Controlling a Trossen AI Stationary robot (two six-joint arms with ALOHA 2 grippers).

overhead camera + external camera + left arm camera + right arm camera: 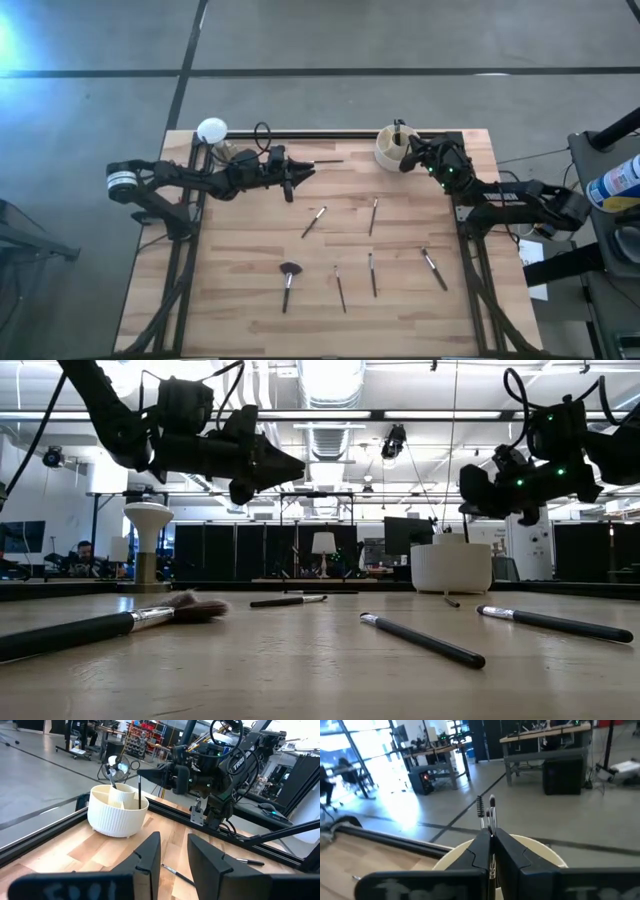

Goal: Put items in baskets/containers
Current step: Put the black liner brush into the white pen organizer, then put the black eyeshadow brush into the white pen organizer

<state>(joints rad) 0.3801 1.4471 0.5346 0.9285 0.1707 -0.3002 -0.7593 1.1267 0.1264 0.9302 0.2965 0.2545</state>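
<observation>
The cream-white cup (392,148) stands near the table's far edge, with a few brushes upright in it (139,792). Several more brushes lie on the wood: one with a fluffy dark head (288,283), thin ones (314,222) (374,215) (434,268), and one near the far rail (328,161). My right gripper (141,771) is shut, held level just above the cup's rim, its tips against a dark upright brush. My left gripper (172,837) hangs open and level in mid-air, left of the cup, with nothing between its fingers. My right gripper's shut fingertips (491,834) stand at the top end of the dark upright brush (139,782), whose lower end is inside the cup. Whether the fingers pinch that brush, touch it or stand just short of it, I cannot tell.
A white disc on a metallic stand (211,130) stands at the far left corner, behind my left arm. A black rail (330,134) runs along the far edge. The wood between the lying brushes and the cup is bare.
</observation>
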